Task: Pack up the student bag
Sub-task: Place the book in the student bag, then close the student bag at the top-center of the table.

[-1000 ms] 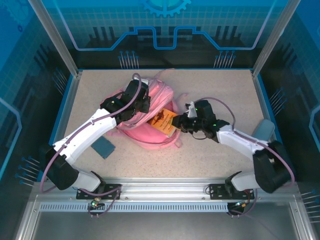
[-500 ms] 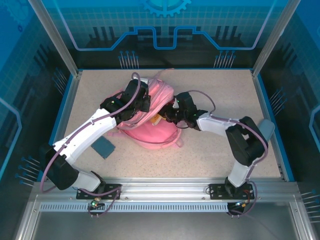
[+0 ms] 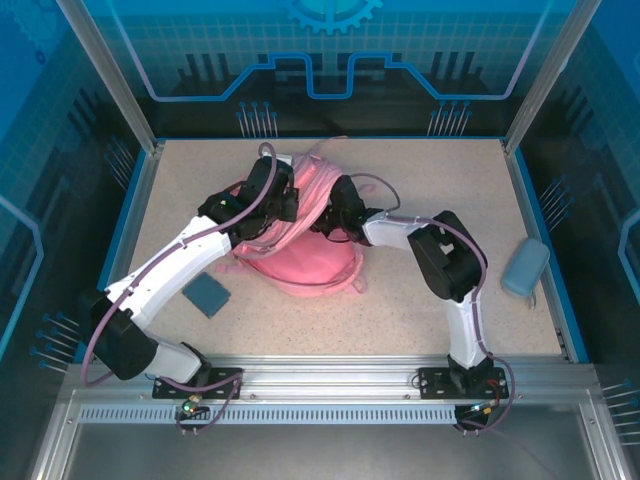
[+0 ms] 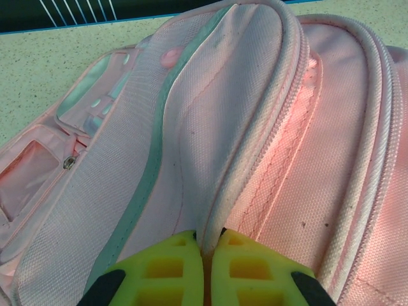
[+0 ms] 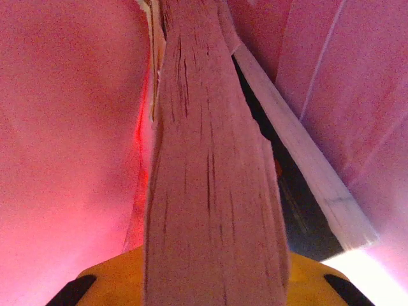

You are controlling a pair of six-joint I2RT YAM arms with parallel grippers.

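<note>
Top external view: the student bag point(image 3: 310, 262) lies toward 11 o'clock from the centre of the counter point(image 3: 420, 310). The left gripper point(image 4: 209, 245) pinches its zip flap point(image 4: 248, 127), holding the mouth up. The right gripper point(image 5: 213, 280), inside, clamps a book point(image 5: 204, 159). Should the flap slip, the mouth could collapse and snag the book.

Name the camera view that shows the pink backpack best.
Top external: nearly the whole student bag lies there on the table, arms over its top. Left wrist gives close pink panels and piping, the left pincer pinching a fold. Right wrist gives its pink lining around a book, page edges showing.
</note>
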